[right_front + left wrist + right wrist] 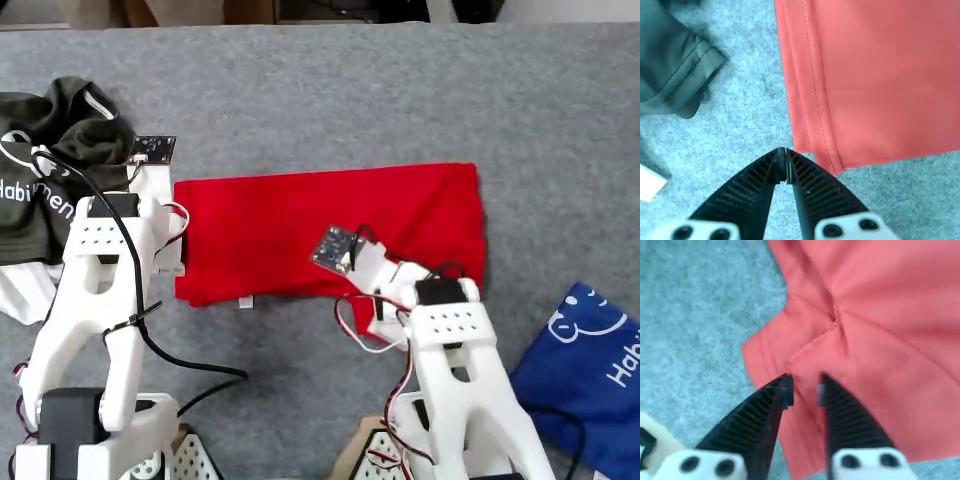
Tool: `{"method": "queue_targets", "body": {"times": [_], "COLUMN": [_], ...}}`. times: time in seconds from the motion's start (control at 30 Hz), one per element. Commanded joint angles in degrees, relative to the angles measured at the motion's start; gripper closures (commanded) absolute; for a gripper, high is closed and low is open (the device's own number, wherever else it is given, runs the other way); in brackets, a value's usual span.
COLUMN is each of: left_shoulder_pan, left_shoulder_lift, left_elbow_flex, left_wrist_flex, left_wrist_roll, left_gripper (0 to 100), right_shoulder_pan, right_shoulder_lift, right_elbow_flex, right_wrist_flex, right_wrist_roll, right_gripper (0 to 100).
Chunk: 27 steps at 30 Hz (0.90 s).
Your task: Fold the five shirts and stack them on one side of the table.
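Note:
A red shirt (330, 225) lies folded into a wide rectangle in the middle of the grey table. The left arm (100, 250) stands at the shirt's left edge. My left gripper (785, 166) is shut with nothing in it, its tips on the carpet just beside a hemmed corner of the red shirt (880, 75). The right arm (445, 320) comes in over the shirt's near edge. My right gripper (804, 389) is open by a narrow gap, tips down over a creased flap of the red shirt (880, 320) close to its edge.
A crumpled dark green shirt (60, 130) lies at the back left, its sleeve (675, 60) close to the left gripper, with a white shirt (18, 290) under it. A blue shirt (590, 355) lies at the near right. Grey table (400, 90) stretches behind.

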Motion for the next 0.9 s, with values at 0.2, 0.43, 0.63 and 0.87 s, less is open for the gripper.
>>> {"method": "queue_targets", "body": {"times": [0.2, 0.43, 0.63, 0.87], "left_shoulder_pan": [-0.53, -0.53, -0.53, -0.44], "left_shoulder_lift": [-1.71, -1.98, -2.07, -2.07], "left_elbow_flex": [0.79, 2.2, 2.2, 1.41], "left_wrist_flex": [0.53, 0.44, 0.44, 0.35], "left_wrist_roll": [0.0, 0.0, -0.09, -0.26], "left_gripper": [98, 98, 98, 98], "right_shoulder_pan": [-0.57, -0.57, -0.66, -0.92], "right_shoulder_lift": [0.4, 0.13, -0.04, -0.04], "right_elbow_flex": [1.27, 0.92, -1.1, -1.71], "right_wrist_flex": [-3.43, -3.16, 1.32, 2.11], "right_wrist_roll": [-1.23, -2.64, -2.46, -2.29], "right_gripper": [96.6, 99.3, 96.5, 74.6]}}
